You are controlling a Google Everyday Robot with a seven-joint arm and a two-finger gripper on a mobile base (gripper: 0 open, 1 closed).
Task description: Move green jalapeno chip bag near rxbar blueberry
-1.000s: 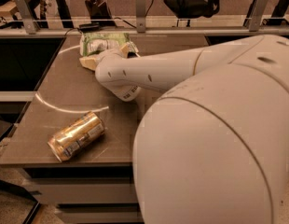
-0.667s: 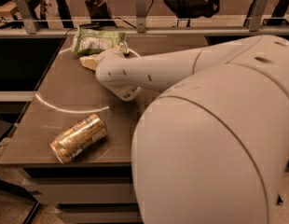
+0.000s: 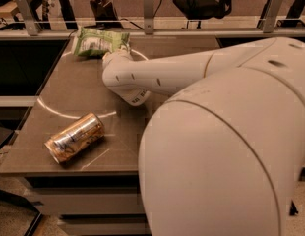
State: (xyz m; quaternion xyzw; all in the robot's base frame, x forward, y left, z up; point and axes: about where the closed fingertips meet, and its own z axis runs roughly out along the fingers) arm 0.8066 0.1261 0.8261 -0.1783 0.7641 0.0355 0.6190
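Observation:
The green jalapeno chip bag [image 3: 99, 42] lies at the table's far edge, left of centre, light green and crinkly with a white printed panel. My gripper [image 3: 114, 56] is at the bag's near right corner, mostly hidden behind my own white arm [image 3: 157, 77], which reaches in from the right. I cannot tell whether it holds the bag. The rxbar blueberry is out of view, possibly hidden behind my arm and body.
A tan-gold drink can [image 3: 74, 138] lies on its side near the front left corner of the brown table [image 3: 78, 92]. My large white body [image 3: 226, 156] blocks the right half. A metal rail [image 3: 147, 4] runs behind the table.
The bag has shifted a little to the left along the far edge, with my gripper staying at it. The can has shifted a little left and farther back on the table.

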